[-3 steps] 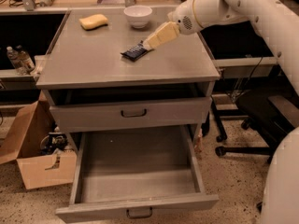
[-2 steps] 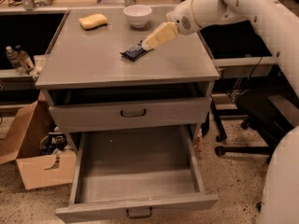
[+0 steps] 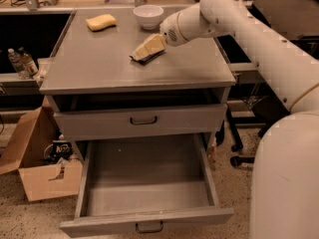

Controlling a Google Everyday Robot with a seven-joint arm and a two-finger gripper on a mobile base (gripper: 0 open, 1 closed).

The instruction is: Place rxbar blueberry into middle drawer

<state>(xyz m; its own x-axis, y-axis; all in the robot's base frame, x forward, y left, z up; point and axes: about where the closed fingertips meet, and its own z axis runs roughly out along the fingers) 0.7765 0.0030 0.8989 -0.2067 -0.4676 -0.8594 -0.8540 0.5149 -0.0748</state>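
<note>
The rxbar blueberry (image 3: 147, 59) lies on the grey cabinet top (image 3: 99, 63), right of its middle; only its dark edge shows under the gripper. My gripper (image 3: 146, 48), with cream fingers, reaches in from the right and sits low, right over the bar, covering most of it. The middle drawer (image 3: 144, 217) is pulled wide open at the bottom of the cabinet, with nothing inside it. Its small dark handle (image 3: 149, 227) is at the front.
The upper handled drawer (image 3: 142, 119) is shut. A yellow sponge (image 3: 100, 22) and a white bowl (image 3: 148, 15) sit at the back of the cabinet top. A cardboard box (image 3: 40, 171) and water bottles (image 3: 22, 61) are on the left; chair legs (image 3: 234, 148) are on the right.
My gripper has moved down and to the left, from beside the bar to right over it. The bar has not visibly moved, and the drawer stays open.
</note>
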